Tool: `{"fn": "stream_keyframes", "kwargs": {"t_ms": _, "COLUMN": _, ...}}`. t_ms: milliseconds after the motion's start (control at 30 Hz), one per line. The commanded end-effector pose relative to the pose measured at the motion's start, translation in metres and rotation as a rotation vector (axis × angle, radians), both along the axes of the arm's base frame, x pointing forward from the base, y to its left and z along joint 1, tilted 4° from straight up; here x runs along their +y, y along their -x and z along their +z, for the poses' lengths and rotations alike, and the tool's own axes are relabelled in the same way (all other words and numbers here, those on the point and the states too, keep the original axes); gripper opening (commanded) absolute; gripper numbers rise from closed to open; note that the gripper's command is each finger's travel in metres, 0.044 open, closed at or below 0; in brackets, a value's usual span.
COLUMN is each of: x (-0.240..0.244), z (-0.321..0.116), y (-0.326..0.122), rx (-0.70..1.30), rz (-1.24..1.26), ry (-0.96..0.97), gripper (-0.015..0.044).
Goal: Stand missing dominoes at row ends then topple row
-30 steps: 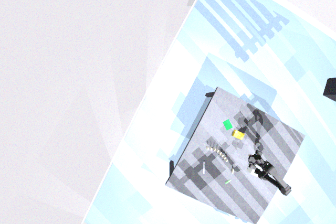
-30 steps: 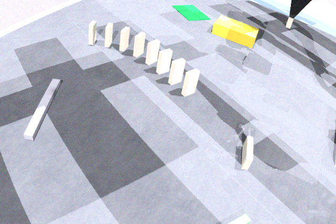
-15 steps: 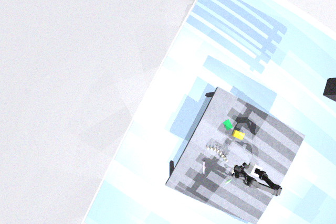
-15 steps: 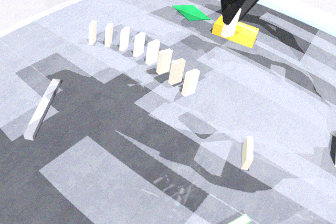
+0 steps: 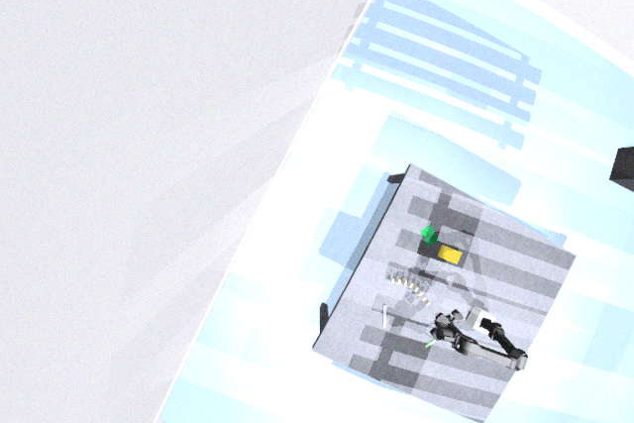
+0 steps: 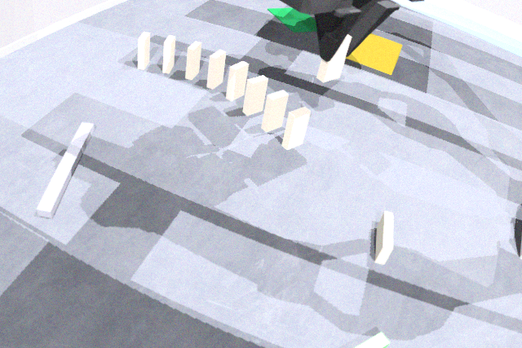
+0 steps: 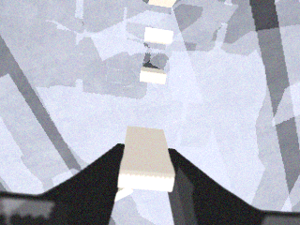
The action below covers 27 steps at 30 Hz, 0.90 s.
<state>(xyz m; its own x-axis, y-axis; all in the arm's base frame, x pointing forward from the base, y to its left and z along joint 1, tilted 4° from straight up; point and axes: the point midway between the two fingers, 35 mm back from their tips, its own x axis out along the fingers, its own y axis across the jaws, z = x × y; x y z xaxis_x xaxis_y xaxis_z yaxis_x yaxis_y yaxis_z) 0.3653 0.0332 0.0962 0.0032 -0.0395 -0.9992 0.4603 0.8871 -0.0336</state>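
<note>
Several cream dominoes stand in a curved row; its near-end domino (image 6: 296,128) (image 7: 153,76) is upright. The row's middle also shows small in the top view. My gripper (image 6: 336,51) (image 7: 144,153) is shut on a cream domino (image 6: 330,71) (image 7: 146,175), held tilted in the exterior view. In the wrist view the held domino is in line with the near end of the row, with a gap between them. Its height over the table is hard to tell. Another cream domino (image 6: 384,238) is apart from the row, in the lower right of the exterior view; it stands upright.
A yellow block (image 5: 450,255) (image 6: 379,53) and a green piece (image 5: 429,235) (image 6: 293,19) are behind the gripper in the exterior view. A white bar (image 5: 384,316) (image 6: 65,171) lies left of the row. A pale green-edged strip (image 5: 431,343) (image 6: 373,341) lies near the arm.
</note>
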Motion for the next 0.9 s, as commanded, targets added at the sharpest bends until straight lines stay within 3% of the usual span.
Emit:
{"fn": "stream_keyframes", "kwargs": {"t_ms": 0, "x": -0.001, "z": -0.026, "y": 0.001, "rx": 0.022, "rz": -0.006, "ry": -0.001, "gripper": 0.0107}}
{"fn": "stream_keyframes", "kwargs": {"t_ms": 500, "x": -0.004, "z": -0.107, "y": 0.009, "rx": 0.023, "rz": -0.006, "ry": 0.0, "gripper": 0.0107}}
{"fn": "stream_keyframes", "kwargs": {"t_ms": 867, "x": -0.005, "z": -0.11, "y": 0.01, "rx": 0.023, "rz": -0.006, "ry": 0.0, "gripper": 0.0107}}
